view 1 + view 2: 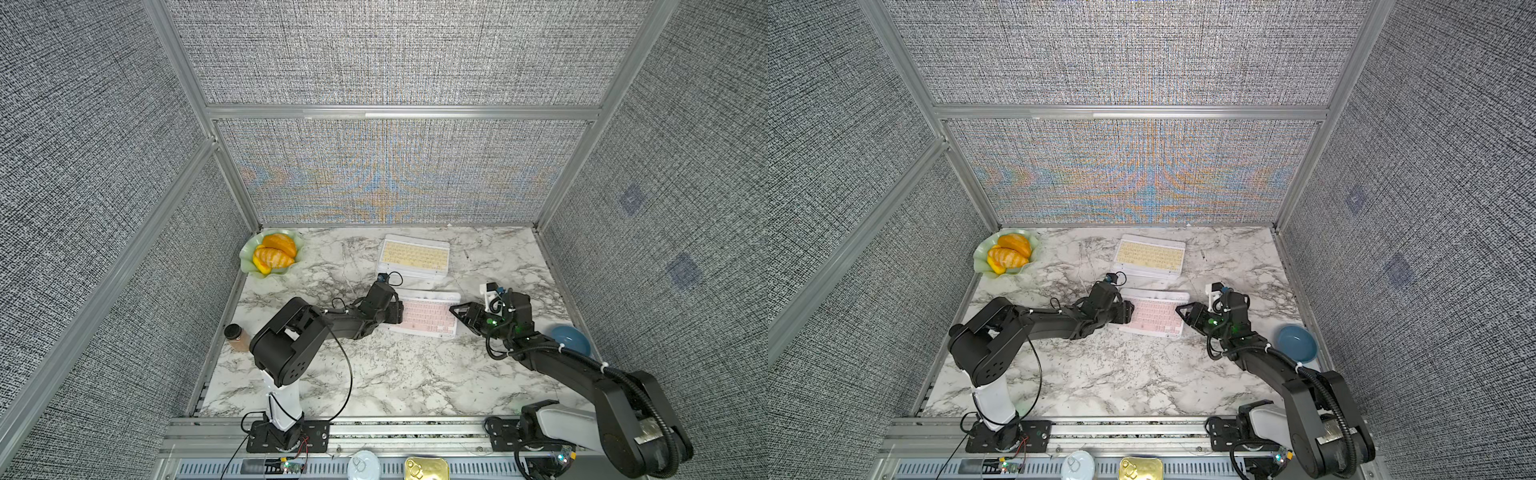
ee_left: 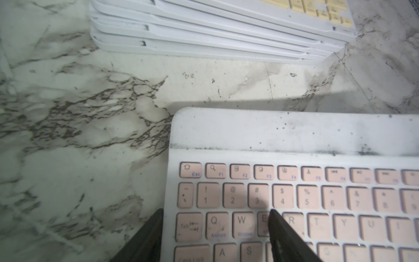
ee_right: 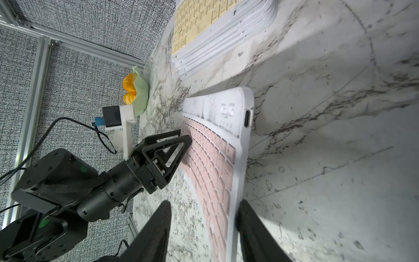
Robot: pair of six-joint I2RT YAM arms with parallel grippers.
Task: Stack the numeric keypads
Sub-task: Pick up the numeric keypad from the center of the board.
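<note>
A pink-keyed numeric keypad (image 1: 424,316) (image 1: 1156,316) (image 2: 294,136) (image 3: 226,108) lies mid-table between both grippers; a shadow under its right end suggests that end is raised. Behind it is a stack of several white-framed keypads (image 1: 415,255) (image 1: 1150,255) (image 2: 204,34) (image 3: 204,18), yellow keys on top. My left gripper (image 1: 401,312) (image 2: 216,214) (image 3: 186,136) is at the pink keypad's left end, jaws apart: one finger on the keys, the other just off the left edge. My right gripper (image 1: 454,309) (image 1: 1179,311) (image 3: 204,211) straddles the right edge, open, with one finger (image 3: 247,217) against the keypad's underside and the other apart above the keys.
A green plate (image 1: 249,257) with orange fruit sits in the back left corner. A brown bottle (image 1: 237,338) stands at the left edge and a blue bowl (image 1: 571,338) at the right edge behind my right arm. Fabric walls close three sides.
</note>
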